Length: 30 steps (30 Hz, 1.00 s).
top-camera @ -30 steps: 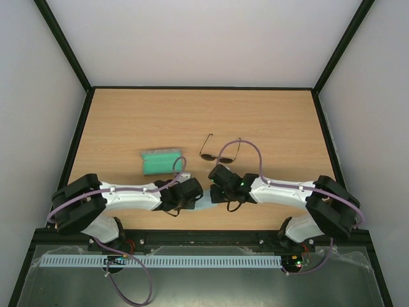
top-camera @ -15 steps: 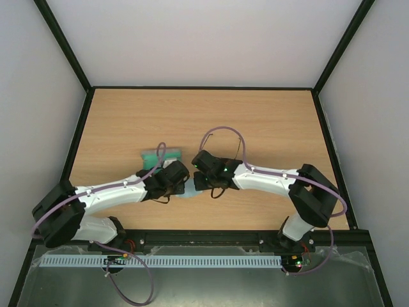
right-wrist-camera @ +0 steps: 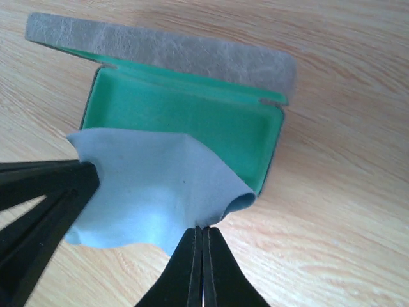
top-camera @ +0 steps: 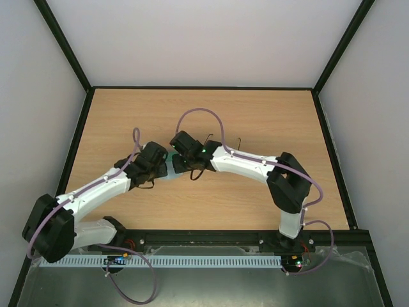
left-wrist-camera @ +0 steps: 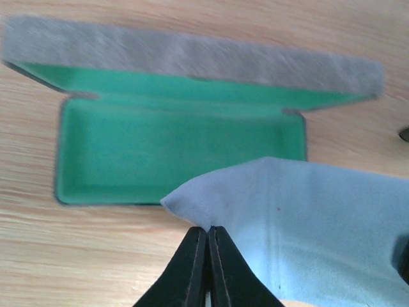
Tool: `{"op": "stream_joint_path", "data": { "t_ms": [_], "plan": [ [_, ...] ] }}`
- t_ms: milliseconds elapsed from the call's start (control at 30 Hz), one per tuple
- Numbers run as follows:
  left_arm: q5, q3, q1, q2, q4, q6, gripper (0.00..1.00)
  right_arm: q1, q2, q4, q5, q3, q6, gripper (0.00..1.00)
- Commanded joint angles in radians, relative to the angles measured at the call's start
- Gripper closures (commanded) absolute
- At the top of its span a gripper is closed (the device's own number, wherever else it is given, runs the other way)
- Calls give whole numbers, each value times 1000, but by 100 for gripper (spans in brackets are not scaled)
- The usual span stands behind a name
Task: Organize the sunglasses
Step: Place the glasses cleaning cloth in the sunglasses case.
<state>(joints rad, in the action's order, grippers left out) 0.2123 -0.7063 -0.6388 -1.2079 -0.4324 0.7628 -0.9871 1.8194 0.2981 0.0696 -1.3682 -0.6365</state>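
The sunglasses (top-camera: pixel 238 142) lie right of centre; only their thin dark temple arms show past my right arm. The grey case (left-wrist-camera: pixel 192 54) lies open, green lining (left-wrist-camera: pixel 172 147) up and empty. My left gripper (left-wrist-camera: pixel 208 229) is shut on one corner of the light blue cloth (left-wrist-camera: pixel 313 217). My right gripper (right-wrist-camera: pixel 202 229) is shut on the cloth's opposite edge (right-wrist-camera: pixel 153 185). The cloth hangs stretched between them, over the near edge of the case. In the top view both grippers, left (top-camera: pixel 160 167) and right (top-camera: pixel 180 161), cover the case.
The wooden table (top-camera: pixel 275 115) is bordered by a black frame and white walls. My left gripper's fingers (right-wrist-camera: pixel 45 192) show at the left of the right wrist view, close to the right gripper.
Both grippers have moved toward the far left, carrying the cloth between them. They now sit over the open case, hiding it from above.
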Motion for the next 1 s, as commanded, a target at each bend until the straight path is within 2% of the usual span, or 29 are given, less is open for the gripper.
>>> {"op": "stream_joint_path", "data": {
  "t_ms": [0, 167, 367, 967],
  "plan": [
    [-12, -10, 91, 10, 23, -90, 98, 22, 77, 82, 14, -97, 48, 99],
    [-44, 1, 186, -35, 89, -139, 98, 47, 170, 93, 2, -200, 63, 99],
    [-59, 14, 218, -93, 146, -155, 98, 61, 250, 105, -14, -285, 74, 99],
    [-24, 55, 245, -209, 253, -168, 98, 71, 331, 75, -9, -266, 62, 99]
  ]
}}
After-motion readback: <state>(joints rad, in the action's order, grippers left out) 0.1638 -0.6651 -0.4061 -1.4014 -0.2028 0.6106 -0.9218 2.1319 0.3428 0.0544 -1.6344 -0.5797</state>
